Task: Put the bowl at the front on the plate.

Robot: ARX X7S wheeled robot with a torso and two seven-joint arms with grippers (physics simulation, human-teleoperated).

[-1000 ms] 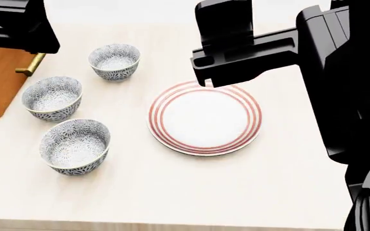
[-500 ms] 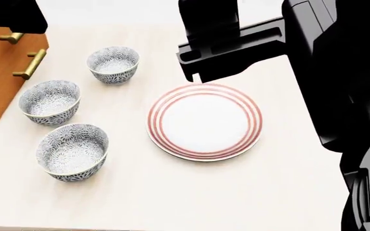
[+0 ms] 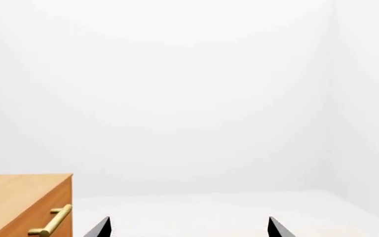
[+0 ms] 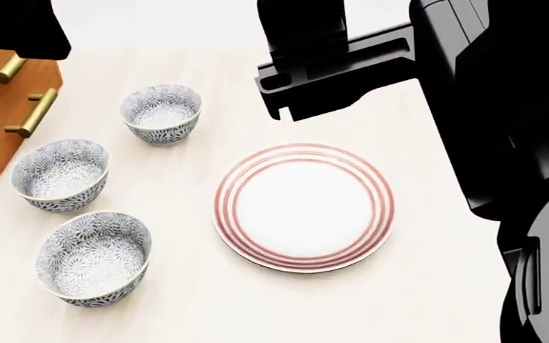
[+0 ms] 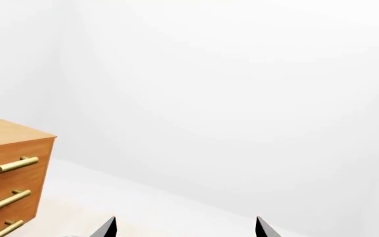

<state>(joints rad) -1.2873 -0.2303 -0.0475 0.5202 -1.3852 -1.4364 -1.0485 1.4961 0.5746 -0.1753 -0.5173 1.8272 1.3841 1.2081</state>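
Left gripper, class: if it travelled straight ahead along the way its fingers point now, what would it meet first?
Probably nothing nearby. The left gripper points out over pale tabletop toward a bare white wall; the wooden drawer cabinet sits off to one side of that line. Depth is unclear.

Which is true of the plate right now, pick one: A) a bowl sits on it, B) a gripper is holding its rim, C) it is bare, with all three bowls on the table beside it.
C: the plate carries nothing, and the three bowls stand apart from it on the table.
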